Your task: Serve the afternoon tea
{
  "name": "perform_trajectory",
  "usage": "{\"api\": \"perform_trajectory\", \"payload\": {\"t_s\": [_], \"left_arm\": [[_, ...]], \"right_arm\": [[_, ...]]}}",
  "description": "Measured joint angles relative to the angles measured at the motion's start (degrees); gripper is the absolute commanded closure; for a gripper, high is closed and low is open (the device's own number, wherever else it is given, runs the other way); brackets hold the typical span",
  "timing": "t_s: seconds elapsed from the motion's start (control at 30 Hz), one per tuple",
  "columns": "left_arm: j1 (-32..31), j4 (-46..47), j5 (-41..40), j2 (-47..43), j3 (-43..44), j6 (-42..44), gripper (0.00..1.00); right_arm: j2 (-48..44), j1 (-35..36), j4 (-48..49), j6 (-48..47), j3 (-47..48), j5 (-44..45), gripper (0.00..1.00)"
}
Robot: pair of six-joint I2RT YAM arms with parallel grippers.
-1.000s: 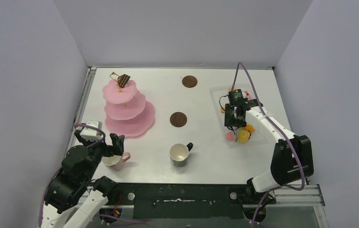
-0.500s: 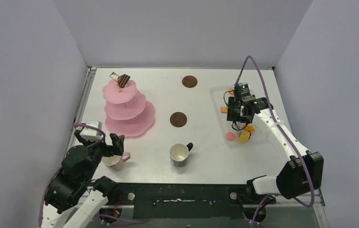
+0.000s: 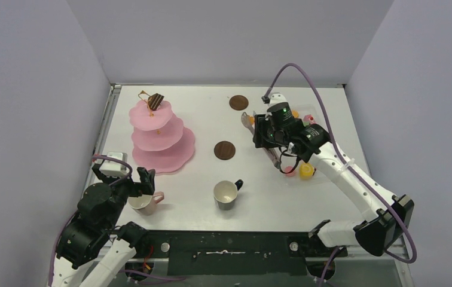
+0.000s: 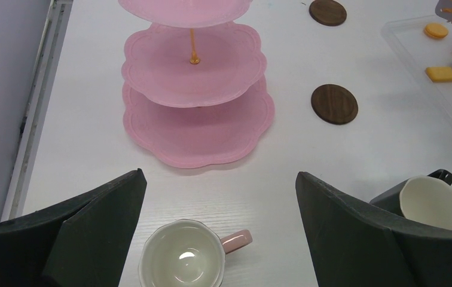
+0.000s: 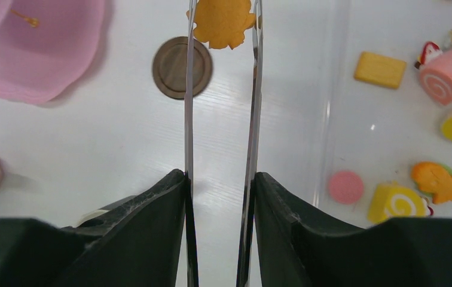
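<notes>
Now pastries (image 5: 381, 69) in tray (image 5: 391, 143), pink mug (image 4: 182, 260) empty

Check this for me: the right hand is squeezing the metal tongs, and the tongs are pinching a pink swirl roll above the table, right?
Not quite. The right hand does squeeze the metal tongs, but their tips pinch an orange biscuit-shaped pastry, not a pink swirl roll; that roll lies in the clear tray. The right wrist view shows it.
</notes>
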Motion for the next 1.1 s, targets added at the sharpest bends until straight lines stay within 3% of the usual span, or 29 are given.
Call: {"api": "perform_trajectory", "payload": {"t_s": [0.47,1.1], "left_arm": [[0.0,0.0,-1.0,-1.1,0.0,0.0,0.04],[0.0,0.0,-0.9,-1.8,-0.3,0.0,0.04]], "right_arm": [[16.5,16.5,10.1,-0.1,19.1,-2.0,0.57],[35.8,22.3,13.6,-4.7,37.1,-2.5,0.55]]}}
